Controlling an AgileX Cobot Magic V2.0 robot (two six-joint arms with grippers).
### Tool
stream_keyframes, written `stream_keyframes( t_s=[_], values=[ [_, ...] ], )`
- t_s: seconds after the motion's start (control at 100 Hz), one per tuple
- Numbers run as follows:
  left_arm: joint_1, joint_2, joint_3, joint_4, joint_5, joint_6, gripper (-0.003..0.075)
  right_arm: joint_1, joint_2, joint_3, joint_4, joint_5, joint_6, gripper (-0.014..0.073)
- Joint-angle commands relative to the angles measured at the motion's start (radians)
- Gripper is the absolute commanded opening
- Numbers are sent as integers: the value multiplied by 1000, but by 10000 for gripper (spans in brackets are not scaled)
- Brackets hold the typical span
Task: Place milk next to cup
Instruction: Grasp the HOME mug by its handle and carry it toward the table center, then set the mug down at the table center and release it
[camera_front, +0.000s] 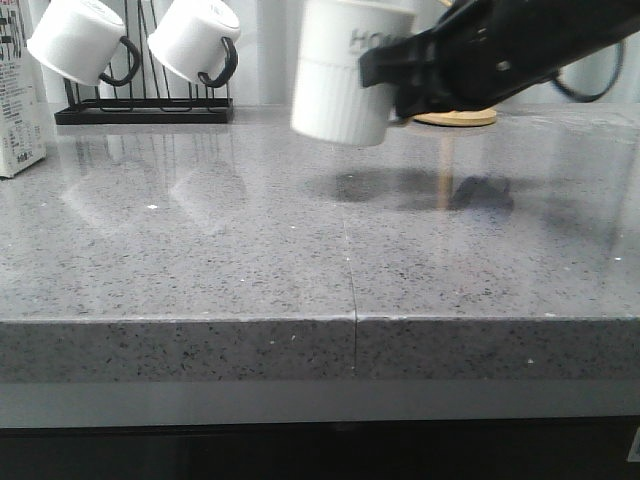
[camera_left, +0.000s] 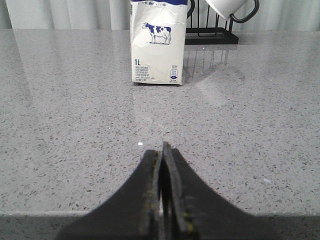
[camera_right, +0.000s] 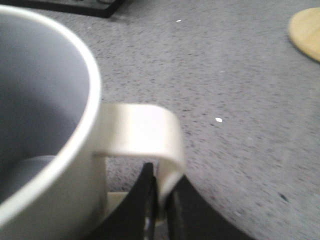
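Note:
My right gripper (camera_front: 392, 78) is shut on the cream handle (camera_right: 162, 145) of the cup (camera_front: 345, 70), a white ribbed mug with black lettering, and holds it in the air above the counter's middle. The cup also fills the left part of the right wrist view (camera_right: 40, 125). The milk (camera_front: 18, 95) stands at the far left edge of the front view, partly cut off. In the left wrist view the milk (camera_left: 157, 42) stands upright with its cow picture facing me, well ahead of my left gripper (camera_left: 162, 152), which is shut and empty low over the counter. The left gripper does not show in the front view.
A black rack (camera_front: 145, 105) with two plain white mugs (camera_front: 75, 40) (camera_front: 195, 40) stands at the back left, beside the milk. A round wooden coaster (camera_front: 455, 118) lies at the back behind the held cup. The grey speckled counter (camera_front: 300, 260) has a front edge.

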Motion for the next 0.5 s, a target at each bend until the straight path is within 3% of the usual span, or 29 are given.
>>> stream_keyframes(
  t_s=[0.0, 0.2, 0.4, 0.49],
  values=[
    [1, -32, 40, -3, -83, -8, -21, 6, 6, -70, -3, -97, -9, -65],
    [1, -32, 40, -3, -83, -8, -21, 6, 58, -83, -3, -99, -9, -41],
    [1, -32, 40, -3, -83, -8, -21, 6, 61, -83, -3, -58, -9, 203],
    [1, -32, 40, -3, -83, -8, -21, 6, 56, -81, -3, -27, -9, 244]
  ],
)
